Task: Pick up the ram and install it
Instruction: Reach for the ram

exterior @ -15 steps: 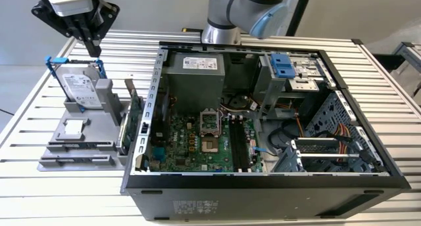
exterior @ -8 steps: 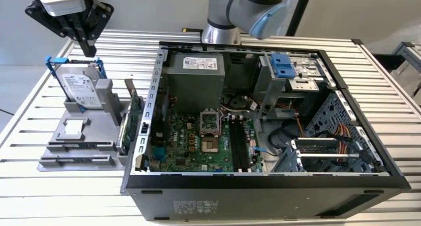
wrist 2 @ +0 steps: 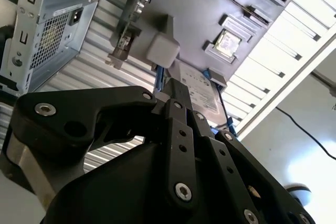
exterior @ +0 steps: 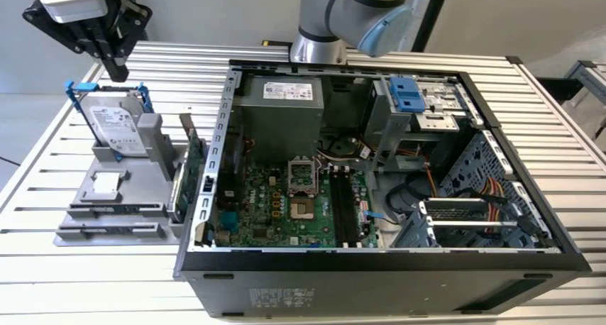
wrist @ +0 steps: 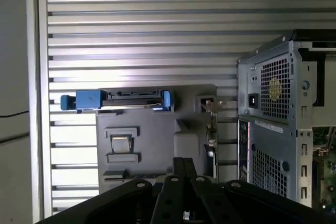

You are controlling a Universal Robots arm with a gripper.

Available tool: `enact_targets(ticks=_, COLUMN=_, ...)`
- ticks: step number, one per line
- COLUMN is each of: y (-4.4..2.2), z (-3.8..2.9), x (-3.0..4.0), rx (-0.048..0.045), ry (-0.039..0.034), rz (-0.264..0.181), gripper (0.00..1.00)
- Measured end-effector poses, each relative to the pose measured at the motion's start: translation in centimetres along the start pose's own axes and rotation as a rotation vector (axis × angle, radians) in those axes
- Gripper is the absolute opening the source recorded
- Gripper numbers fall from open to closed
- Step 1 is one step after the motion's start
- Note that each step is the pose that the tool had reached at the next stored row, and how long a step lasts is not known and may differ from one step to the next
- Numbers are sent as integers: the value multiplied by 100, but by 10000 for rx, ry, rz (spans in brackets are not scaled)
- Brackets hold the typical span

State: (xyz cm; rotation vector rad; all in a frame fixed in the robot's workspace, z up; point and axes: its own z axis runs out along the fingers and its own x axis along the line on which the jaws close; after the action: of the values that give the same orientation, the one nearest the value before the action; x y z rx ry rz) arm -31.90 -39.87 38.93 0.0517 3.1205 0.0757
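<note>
Two narrow dark strips sat edge-up in the slots at the near end of the gray holder (exterior: 133, 170) on the surface (exterior: 95, 282). We took the one nearer the hard drive (exterior: 118, 126) to be the ram (exterior: 113, 210), though we could not make out its chips. We judged it light, thin and stiff. It looked fragile at the chips and the contact edge, so it was best pinched across its flat faces near mid-length. The hand (exterior: 118, 72) hung high over the holder by the hard drive, well apart from the ram. Its fingers pointed straight down and were pressed together on nothing. The open computer case (exterior: 379, 257) stood to the exterior view's right.
</note>
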Motion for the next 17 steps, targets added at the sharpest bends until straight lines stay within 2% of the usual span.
enact_targets(ticks=17, y=-9, z=-2, x=271, rx=0, ry=0, rz=-4, gripper=0)
